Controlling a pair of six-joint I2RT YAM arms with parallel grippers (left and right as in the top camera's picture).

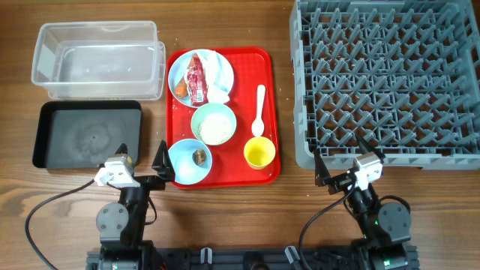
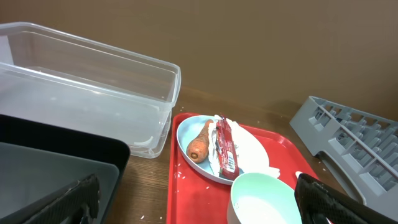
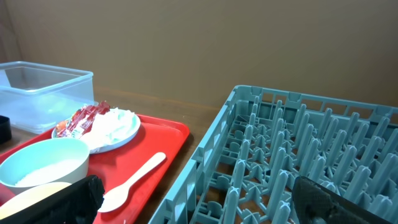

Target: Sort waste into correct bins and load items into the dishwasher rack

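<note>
A light blue plate (image 1: pixel 219 70) on the red serving tray (image 1: pixel 266 97) holds a red wrapper (image 1: pixel 197 79), white tissue (image 1: pixel 217 91) and a carrot (image 2: pixel 199 145). A pale green bowl (image 1: pixel 214 123) holds rice. A light blue bowl (image 1: pixel 187 166) holds a brown lump (image 1: pixel 200 156). A yellow cup (image 1: pixel 259 153) and white spoon (image 1: pixel 259 111) lie on the tray. The clear tub (image 1: pixel 97 60) and black tray (image 1: pixel 86 135) stand at left, the grey rack (image 1: pixel 390 79) at right. My left gripper (image 1: pixel 142 169) and right gripper (image 1: pixel 345 169) are open and empty near the front edge.
Loose rice grains (image 2: pixel 180 176) lie on the red tray and on the wood beside it. Cables run from both arm bases at the table's front edge.
</note>
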